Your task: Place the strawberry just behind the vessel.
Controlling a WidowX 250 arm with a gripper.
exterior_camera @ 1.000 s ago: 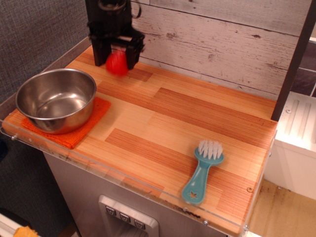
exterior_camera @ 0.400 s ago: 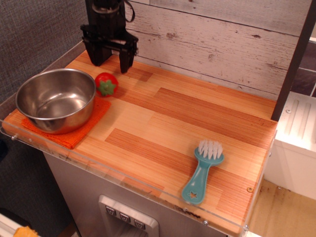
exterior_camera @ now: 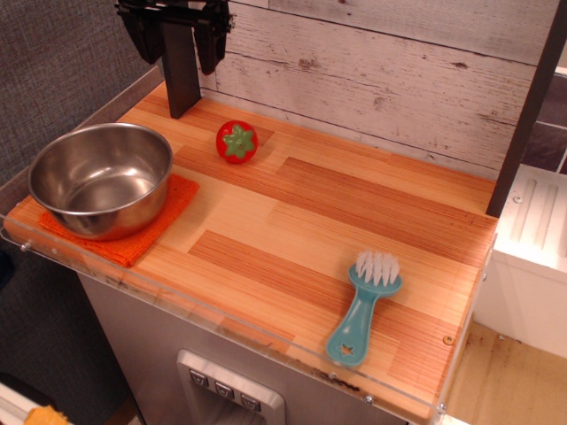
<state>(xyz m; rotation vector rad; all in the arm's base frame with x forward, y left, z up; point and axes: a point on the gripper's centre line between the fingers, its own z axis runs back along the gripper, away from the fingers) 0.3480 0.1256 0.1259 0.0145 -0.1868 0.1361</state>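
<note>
Strawberry (exterior_camera: 236, 142) on counter, gripper (exterior_camera: 174, 35) raised apart

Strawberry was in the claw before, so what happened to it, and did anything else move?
The claw let the strawberry go and lifted away, open. The strawberry first lay against the bowl, then rolled right; now it lies apart from the bowl on the wooden table, leaf cap facing the camera. The bowl, the orange mat and the blue brush stayed put.
</note>
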